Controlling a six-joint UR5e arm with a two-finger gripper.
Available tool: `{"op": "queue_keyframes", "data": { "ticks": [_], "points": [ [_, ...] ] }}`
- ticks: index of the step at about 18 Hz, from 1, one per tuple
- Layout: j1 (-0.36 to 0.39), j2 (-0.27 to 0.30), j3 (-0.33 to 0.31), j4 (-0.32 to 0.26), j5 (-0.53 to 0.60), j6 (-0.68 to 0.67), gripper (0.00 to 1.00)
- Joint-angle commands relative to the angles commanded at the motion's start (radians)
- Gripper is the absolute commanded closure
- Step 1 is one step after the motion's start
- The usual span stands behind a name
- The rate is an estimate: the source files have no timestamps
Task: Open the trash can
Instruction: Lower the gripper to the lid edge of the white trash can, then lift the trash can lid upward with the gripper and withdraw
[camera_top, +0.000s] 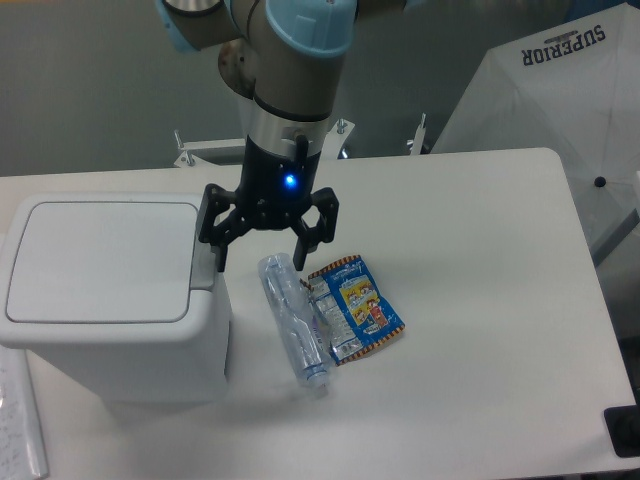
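The black two-finger gripper (262, 256) hangs with its jaws spread wide and nothing held between them. Its left-hand fingertip (220, 262) in the camera view sits against or just in front of the grey push tab (205, 262); actual contact cannot be confirmed. The other fingertip hangs above the upper end of the bottle. A blue light glows on the gripper body.

The large boxy white plastic trash can (115, 300) stands at the left of the white table (480, 300). Its corners are rounded, its surface smooth and matte, and its flat rectangular lid (100, 262) lies shut.

Just right of the bin lies a clear crumpled plastic bottle (292, 322) on its side. Touching it on the right is a glossy blue and yellow snack packet (355, 308), flattened and creased.
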Motion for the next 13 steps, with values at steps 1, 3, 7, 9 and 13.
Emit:
{"op": "queue_keyframes", "data": {
  "ticks": [1,3,7,9,13],
  "points": [
    [0.000,0.000,0.000,0.000,-0.002,0.000,0.00],
    [-0.005,0.000,-0.002,0.000,0.002,0.000,0.00],
    [-0.011,-0.003,-0.002,0.000,0.005,0.000,0.00],
    [-0.011,-0.003,-0.002,0.000,0.006,0.000,0.00],
    [-0.011,-0.003,-0.005,0.000,0.006,0.000,0.00]
  ]
}}
